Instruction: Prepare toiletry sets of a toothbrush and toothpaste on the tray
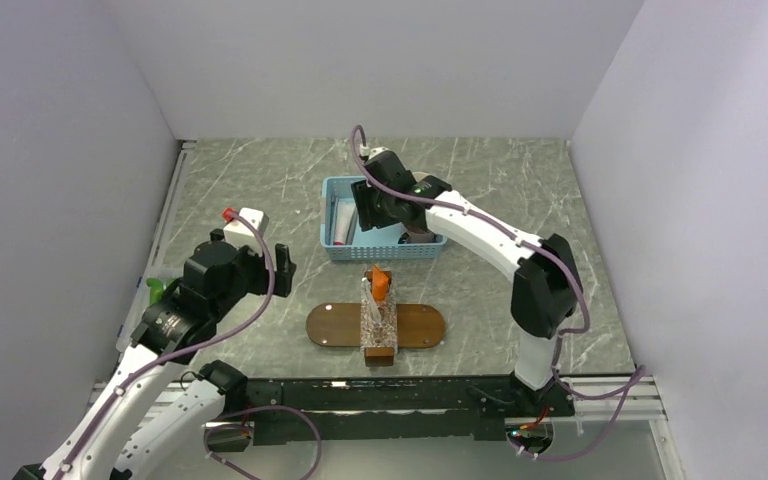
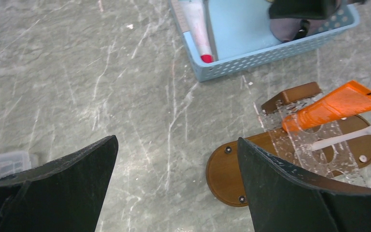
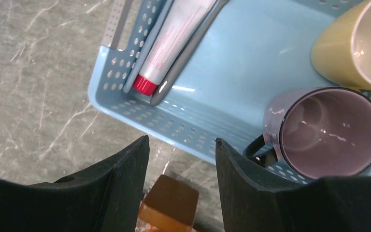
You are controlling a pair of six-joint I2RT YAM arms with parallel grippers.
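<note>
The dark-brown oval tray (image 1: 330,325) lies near the front edge. A clear rack with brown ends (image 1: 379,325) stands across it. The orange toothpaste (image 1: 379,283) leans in that rack, and in the left wrist view the toothpaste (image 2: 335,106) has a white toothbrush handle (image 2: 352,135) below it. My left gripper (image 1: 265,245) hangs open to the left of the tray (image 2: 227,174), nothing between its fingers. My right gripper (image 3: 181,140) is open and empty above the near wall of the light-blue basket (image 3: 125,104). A white tube with a red cap (image 3: 169,43) lies inside along the basket's left wall.
The basket (image 1: 335,215) stands behind the tray. It also holds a mauve mug (image 3: 331,133), a yellow mug (image 3: 352,43) and a grey strip (image 3: 188,53) beside the tube. A clear plastic box (image 2: 5,164) sits at the left. White walls close in three sides.
</note>
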